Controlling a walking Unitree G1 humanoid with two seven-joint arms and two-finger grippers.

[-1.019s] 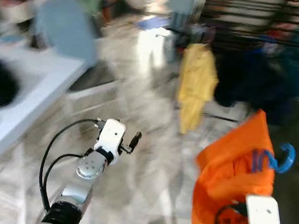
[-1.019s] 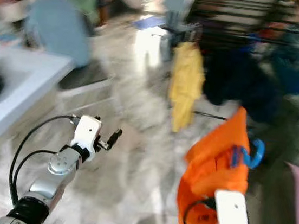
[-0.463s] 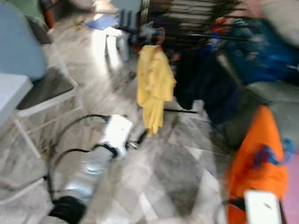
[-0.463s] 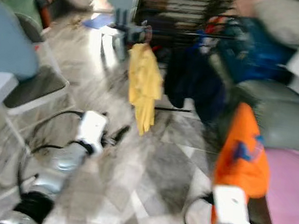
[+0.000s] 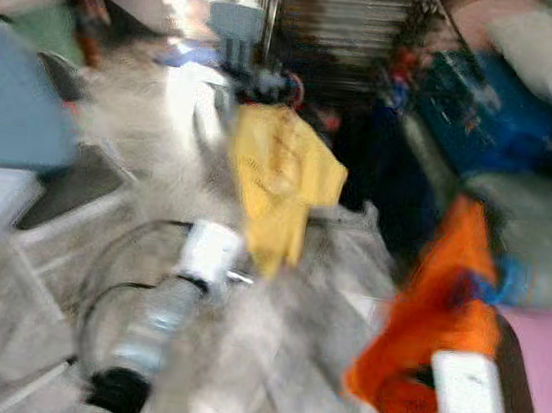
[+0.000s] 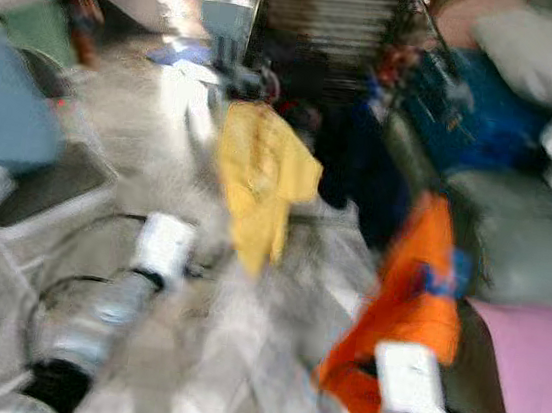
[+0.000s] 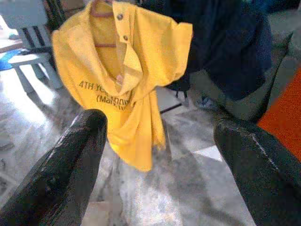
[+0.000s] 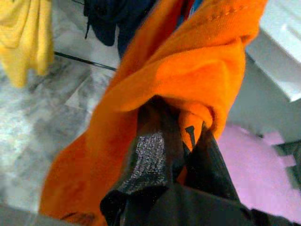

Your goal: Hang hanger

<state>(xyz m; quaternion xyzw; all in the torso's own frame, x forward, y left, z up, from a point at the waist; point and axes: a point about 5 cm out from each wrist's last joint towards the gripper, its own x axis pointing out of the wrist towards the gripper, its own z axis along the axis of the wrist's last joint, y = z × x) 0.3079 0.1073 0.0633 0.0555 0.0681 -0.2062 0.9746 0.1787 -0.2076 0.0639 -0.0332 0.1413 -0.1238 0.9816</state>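
1. Two grippers concern you here. Your right gripper [image 8: 181,141] is clenched on the orange shirt [image 8: 188,75], with fabric bunched between its black fingers [image 8: 150,160]. A blue hanger [image 5: 511,281] hook shows at the shirt's upper edge, so the garment rides high at your right side, to the left of the pink mat [image 5: 543,370].
2. Your left gripper [image 7: 160,155] is released, its fingers spread wide and holding nothing; it points at the yellow shirt [image 7: 122,75], which already hangs on the dark drying rack [image 5: 349,19].
3. Expect the load to be light and limp. The cloth will likely sway and slip, and only the hanger is stiff.
4. Judged from the wrist view, your hold is on cloth, not plainly on the hanger; whether plastic lies inside the grip cannot be told.
5. Take hold near the hook, where the hanger gives a firm purchase, before reaching for the rack.
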